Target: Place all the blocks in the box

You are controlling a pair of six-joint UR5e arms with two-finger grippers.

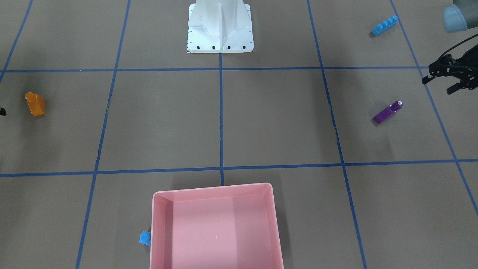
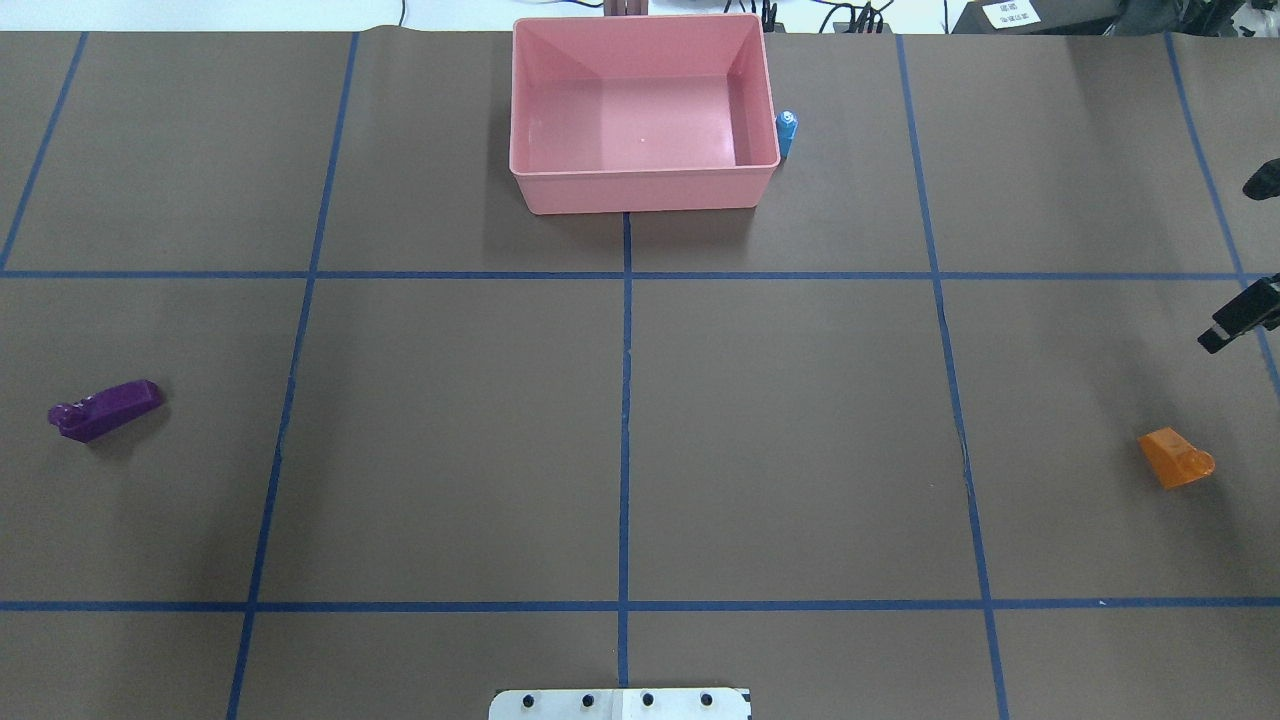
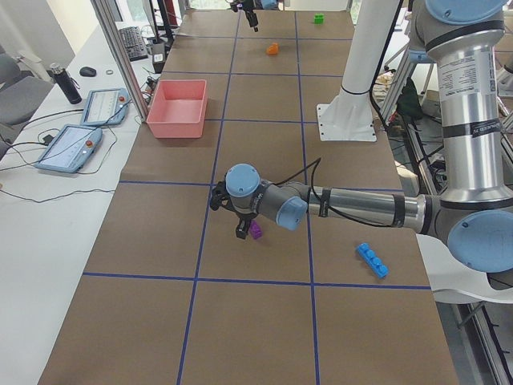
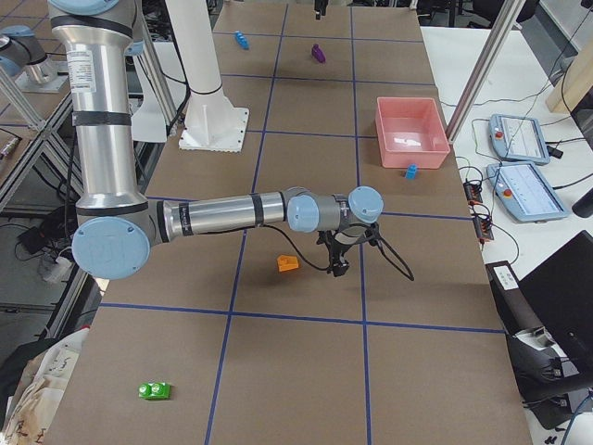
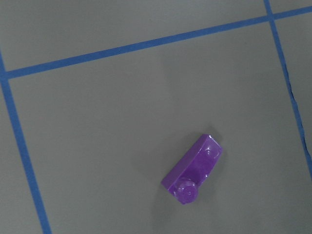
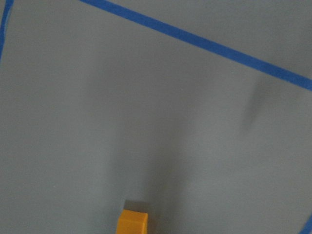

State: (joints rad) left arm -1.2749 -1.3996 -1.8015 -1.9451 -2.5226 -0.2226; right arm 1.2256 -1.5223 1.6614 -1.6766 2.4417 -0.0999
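Overhead exterior: nothing in box (image 2: 644, 190) yet, five to go. Touching box's outer wall, light blue (image 2: 787, 130); orange (image 2: 1175, 458), purple (image 2: 105, 408), long blue (image 1: 384, 25), green (image 4: 153, 391) scattered on desk (image 2: 800, 420). By purple, left gripper (image 1: 438, 85); by orange, right gripper (image 2: 1240, 260); fingers apart, empty.

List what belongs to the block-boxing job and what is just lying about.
Job: pink box, orange block, purple block, small light blue block, long blue block, green block.
Lying about: control tablets, dark bottle, keyboard.
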